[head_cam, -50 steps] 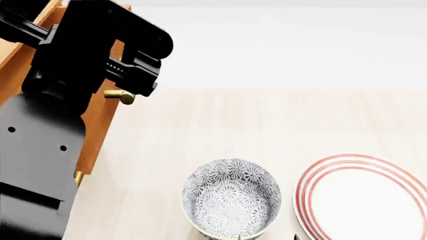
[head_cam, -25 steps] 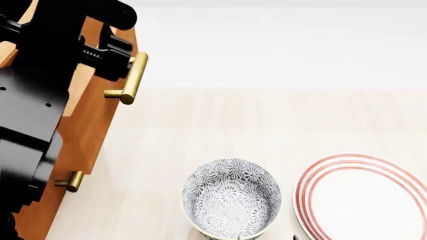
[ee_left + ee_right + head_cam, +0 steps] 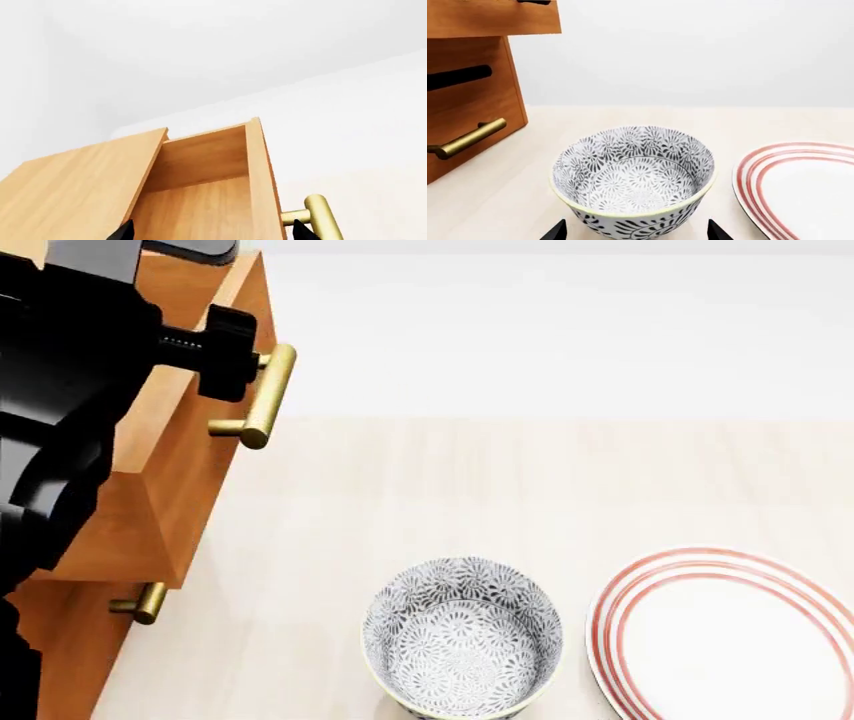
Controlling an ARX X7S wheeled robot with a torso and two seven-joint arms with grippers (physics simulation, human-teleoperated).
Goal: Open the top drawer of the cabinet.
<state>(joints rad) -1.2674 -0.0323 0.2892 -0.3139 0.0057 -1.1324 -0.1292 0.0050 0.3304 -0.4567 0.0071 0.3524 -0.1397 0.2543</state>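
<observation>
Left wrist view: the top drawer (image 3: 207, 200) stands pulled out of the cabinet (image 3: 73, 195), its plain wood interior open to view beside the cabinet's flat top panel. The drawer's brass bar handle (image 3: 320, 217) sticks out past its front board. Two black fingertips (image 3: 301, 232) of the left pincer (image 3: 210, 234) show at the picture's edge, set wide apart with the drawer's width between them, holding nothing. No writing or label shows on the wood.

Head view: the cabinet (image 3: 80, 640) stands at the far left of the pale wood surface (image 3: 534, 490). The top drawer (image 3: 174, 480) juts out to the right, beyond the cabinet front below it, and its handle (image 3: 267, 395) is free of any grip. The black left arm (image 3: 67, 390) lies over the drawer and hides the pincer itself. A lower drawer's handle (image 3: 144, 602) shows underneath. A patterned bowl (image 3: 463, 640) sits near, in the middle, with a red-ringed plate (image 3: 734, 640) just right of it.

Right wrist view: the right pincer (image 3: 635, 231) shows only two black fingertips (image 3: 554, 232), spread apart on either side of the bowl (image 3: 634, 175), gripping nothing. The plate (image 3: 800, 185) lies to the right. The cabinet (image 3: 467, 105) stands at left, the pulled-out top drawer (image 3: 494, 17) overhanging it, a lower handle (image 3: 467, 137) below. Bowl and plate carry pattern only, no readable text.
</observation>
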